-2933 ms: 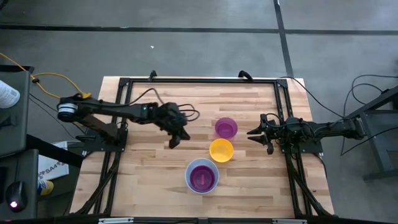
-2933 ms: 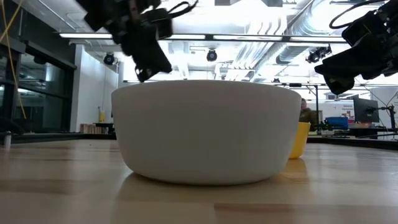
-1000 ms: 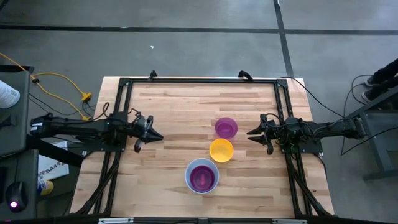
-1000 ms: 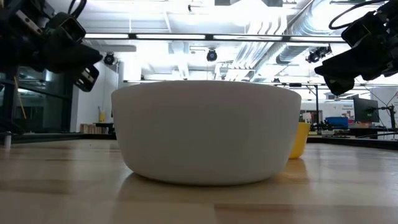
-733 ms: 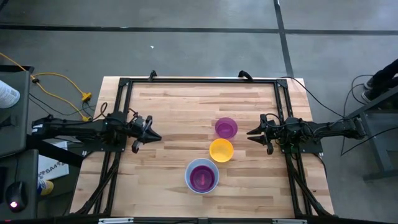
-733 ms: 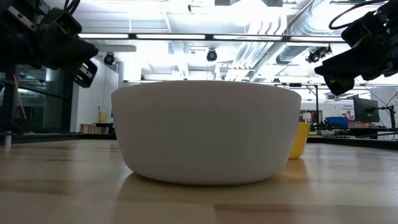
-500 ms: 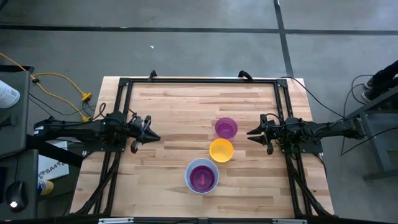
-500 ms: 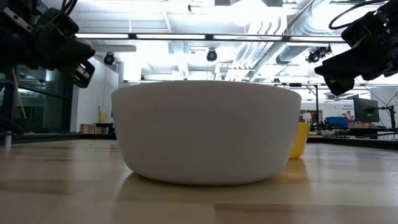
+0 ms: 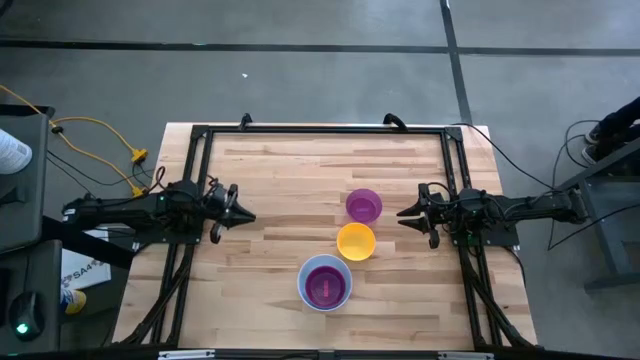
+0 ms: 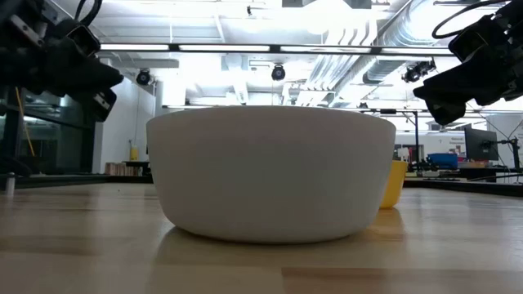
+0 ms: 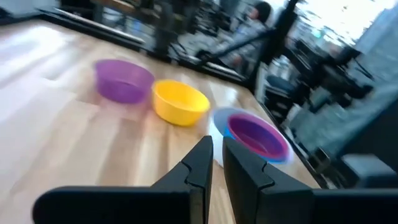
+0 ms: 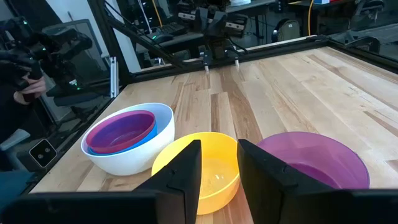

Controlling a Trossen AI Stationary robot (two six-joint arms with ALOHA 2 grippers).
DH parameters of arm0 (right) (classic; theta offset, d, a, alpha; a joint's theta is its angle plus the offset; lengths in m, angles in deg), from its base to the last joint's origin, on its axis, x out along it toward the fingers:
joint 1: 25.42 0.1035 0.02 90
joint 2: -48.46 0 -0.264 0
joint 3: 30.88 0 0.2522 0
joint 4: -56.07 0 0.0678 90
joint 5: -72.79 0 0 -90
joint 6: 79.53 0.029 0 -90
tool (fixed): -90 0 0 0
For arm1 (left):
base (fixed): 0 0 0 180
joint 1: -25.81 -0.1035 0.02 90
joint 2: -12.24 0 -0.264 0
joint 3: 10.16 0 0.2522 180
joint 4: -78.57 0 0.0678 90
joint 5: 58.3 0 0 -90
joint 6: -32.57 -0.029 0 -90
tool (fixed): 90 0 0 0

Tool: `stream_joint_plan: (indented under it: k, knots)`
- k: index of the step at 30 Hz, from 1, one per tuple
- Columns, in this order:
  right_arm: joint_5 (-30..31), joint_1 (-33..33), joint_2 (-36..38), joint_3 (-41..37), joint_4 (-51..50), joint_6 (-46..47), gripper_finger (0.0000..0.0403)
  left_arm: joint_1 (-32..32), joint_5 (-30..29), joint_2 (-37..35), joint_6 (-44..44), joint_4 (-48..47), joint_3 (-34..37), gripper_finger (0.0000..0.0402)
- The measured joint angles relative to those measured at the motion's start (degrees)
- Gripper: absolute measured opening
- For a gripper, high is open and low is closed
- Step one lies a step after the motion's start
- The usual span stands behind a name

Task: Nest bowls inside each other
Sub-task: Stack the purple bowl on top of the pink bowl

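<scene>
Three bowls are nested near the table's front edge: a white bowl holds a blue bowl, which holds a magenta-pink bowl. A yellow bowl and a purple bowl each rest on their bases on the wood beyond it. My left gripper hangs level at the table's left side, its fingers a narrow gap apart, with nothing between them. My right gripper hangs level right of the purple bowl, open and empty.
Black frame rails run along the table's far, left and right sides. Bare wood lies between my left gripper and the bowls. In the low view the white bowl fills the middle and hides most of the others.
My left gripper has drawn well back toward the table's left edge, staying level with its finger gap unchanged. The bowls and my right arm have kept still.
</scene>
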Motion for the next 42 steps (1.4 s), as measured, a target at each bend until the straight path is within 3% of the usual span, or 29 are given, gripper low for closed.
stream_joint_plan:
  k: [9, 17, 25, 42]
  knots:
    - [0.0, 0.0, 0.0, 0.0, 0.0, 0.0, 0.0097, 0.0, -14.6, -0.6, 5.2, -3.7, 0.0, 0.0038]
    - [0.0, 0.0, 0.0, 0.0, 0.0, 0.0, 0.0097, 0.0, -14.9, 0.8, 5.2, -4.6, -0.2, 0.0038]
    - [0.0, 0.0, 0.0, 0.0, 0.0, 0.0, 0.0097, 0.0, -14.9, 0.6, 5.4, -17.4, -4.4, 0.0038]
    - [0.0, 0.0, 0.0, 0.0, 0.0, 0.0, 0.0097, 0.0, -19.2, 0.6, 3.2, -13.4, -4.2, 0.0038]
